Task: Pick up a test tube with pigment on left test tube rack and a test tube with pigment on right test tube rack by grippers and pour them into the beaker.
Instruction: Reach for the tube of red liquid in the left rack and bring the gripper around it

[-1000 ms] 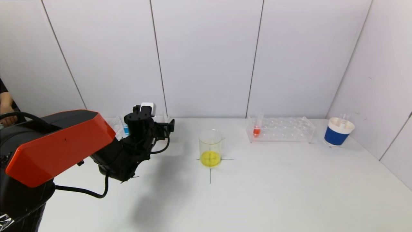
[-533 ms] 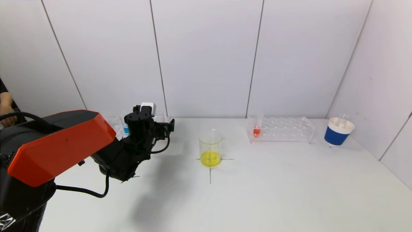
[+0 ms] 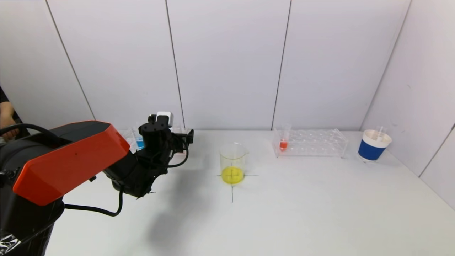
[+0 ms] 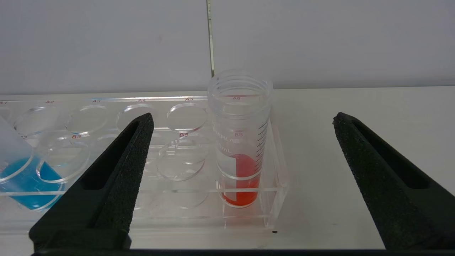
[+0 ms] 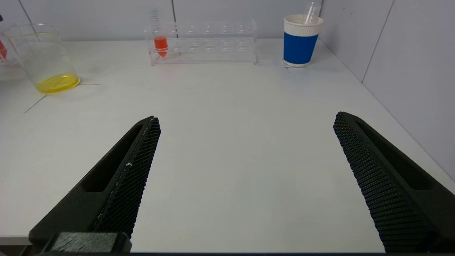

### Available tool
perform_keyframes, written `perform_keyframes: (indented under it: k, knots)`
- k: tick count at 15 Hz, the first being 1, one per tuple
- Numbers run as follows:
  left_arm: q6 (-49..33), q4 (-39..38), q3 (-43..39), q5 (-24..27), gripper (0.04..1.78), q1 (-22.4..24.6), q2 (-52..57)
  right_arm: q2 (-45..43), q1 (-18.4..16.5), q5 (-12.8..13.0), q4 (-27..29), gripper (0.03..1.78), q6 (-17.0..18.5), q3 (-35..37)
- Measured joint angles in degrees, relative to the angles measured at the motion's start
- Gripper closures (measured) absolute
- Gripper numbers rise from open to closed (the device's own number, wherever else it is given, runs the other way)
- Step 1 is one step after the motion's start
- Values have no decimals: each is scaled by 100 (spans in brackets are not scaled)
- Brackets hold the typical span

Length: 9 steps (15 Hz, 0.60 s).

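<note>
1. Tubes with pigment are both unpicked: the red tube (image 4: pixel 240 142) stands upright in the end hole of the left rack (image 4: pixel 149 160), and the second red tube (image 3: pixel 283 142) stands in the right rack (image 3: pixel 311 143).
2. Left pincer (image 4: pixel 241 177) hovers just before the left rack, its jaws spread wide, with the red tube between them but untouched.
3. Right pincer (image 5: pixel 245 185) hangs high over the bare surface (image 3: pixel 302 206), jaws also spread and pinching nothing, well apart from the right rack.
4. Beaker (image 3: pixel 233 163) sits on a drawn cross between the racks, holding a shallow yellow layer.
5. By my judgement, nothing is grasped or poured yet; both pick-ups and both pours are left.
6. Red hole labels read A2, B3, B5, A6 and B6; the tube carries graduation marks and "mL".
7. A blue tube (image 4: pixel 21 177) leans at the rack's other end.
</note>
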<state>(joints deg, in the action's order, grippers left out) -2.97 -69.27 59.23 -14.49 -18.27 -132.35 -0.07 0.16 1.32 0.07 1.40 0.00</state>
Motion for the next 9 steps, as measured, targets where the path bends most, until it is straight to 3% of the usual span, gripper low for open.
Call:
perform_keyframes:
  k: [9]
  knots:
    - [171,-706,-6,-17,6,12,-224,0,0,0,0,4,0,0]
